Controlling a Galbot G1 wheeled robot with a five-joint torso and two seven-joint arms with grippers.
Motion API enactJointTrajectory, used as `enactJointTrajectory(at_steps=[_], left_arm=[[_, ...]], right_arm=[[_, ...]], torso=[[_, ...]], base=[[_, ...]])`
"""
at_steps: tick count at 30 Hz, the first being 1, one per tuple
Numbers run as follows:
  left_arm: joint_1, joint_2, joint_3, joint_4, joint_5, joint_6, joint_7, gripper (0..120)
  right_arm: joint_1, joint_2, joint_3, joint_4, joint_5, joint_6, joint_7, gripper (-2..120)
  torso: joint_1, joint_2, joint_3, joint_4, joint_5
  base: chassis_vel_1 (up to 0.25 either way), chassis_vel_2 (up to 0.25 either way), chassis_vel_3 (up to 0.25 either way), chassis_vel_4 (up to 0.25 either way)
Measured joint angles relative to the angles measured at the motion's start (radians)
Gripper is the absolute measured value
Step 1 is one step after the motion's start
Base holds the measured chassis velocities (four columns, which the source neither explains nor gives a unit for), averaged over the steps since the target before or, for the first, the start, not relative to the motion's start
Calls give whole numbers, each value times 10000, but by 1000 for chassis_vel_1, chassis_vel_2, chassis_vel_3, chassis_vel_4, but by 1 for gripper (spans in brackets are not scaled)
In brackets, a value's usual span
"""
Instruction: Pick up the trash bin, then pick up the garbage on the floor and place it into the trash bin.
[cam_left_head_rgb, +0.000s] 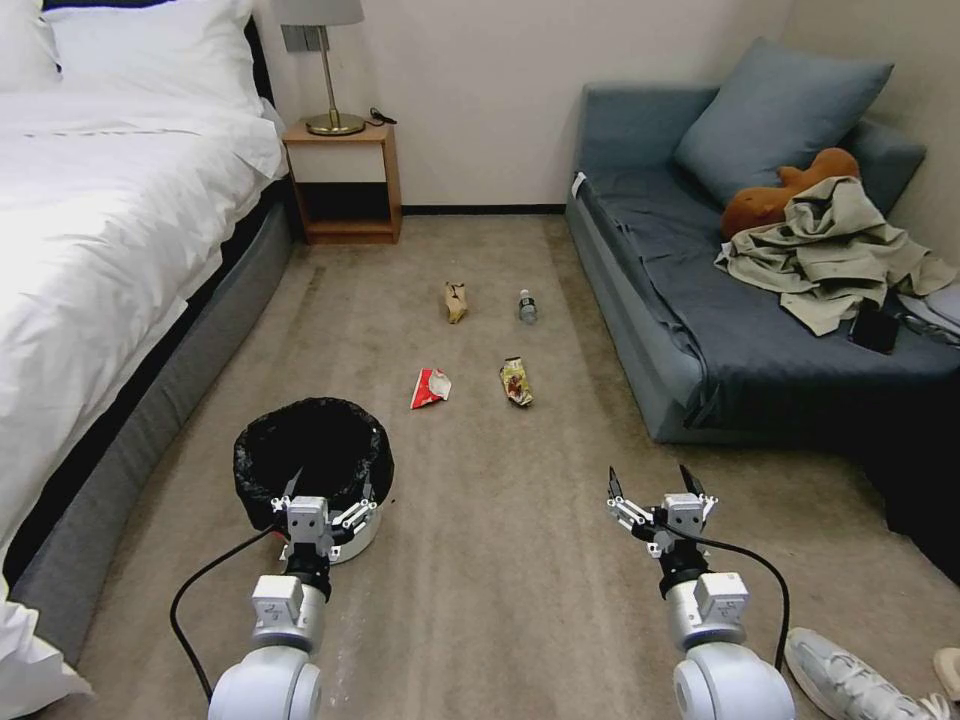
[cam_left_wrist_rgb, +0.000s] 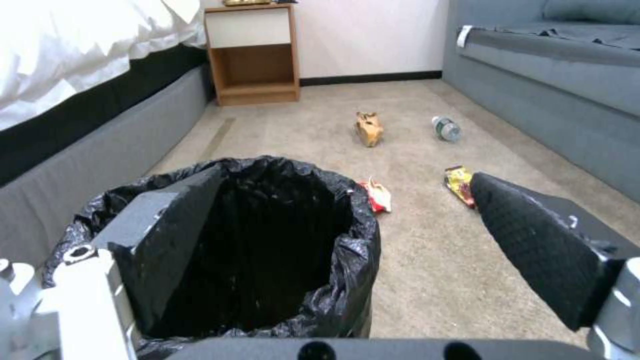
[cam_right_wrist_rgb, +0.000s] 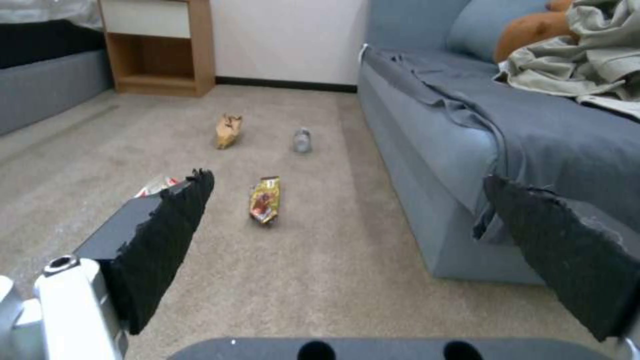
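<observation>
The trash bin, white with a black bag over its rim, stands on the carpet at the front left. My left gripper is open at its near rim, one finger over the opening and the other outside the bin's wall. The garbage lies farther off mid-floor: a red-and-white wrapper, a yellow-brown wrapper, a tan paper bag and a small clear bottle. My right gripper hangs open and empty above the carpet, short of the wrappers.
A white-sheeted bed runs along the left and a blue sofa with clothes along the right. A wooden nightstand stands against the back wall. A white sneaker lies at the front right.
</observation>
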Motion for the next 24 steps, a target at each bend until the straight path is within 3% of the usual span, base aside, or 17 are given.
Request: enactJointTrajectory(at_steps=[24], left_arm=[[0, 0, 0, 0, 0, -1, 0, 100]], right_arm=[[0, 0, 0, 0, 0, 0, 0, 100]], torso=[[0, 0, 0, 0, 0]], base=[[0, 0, 0, 0]])
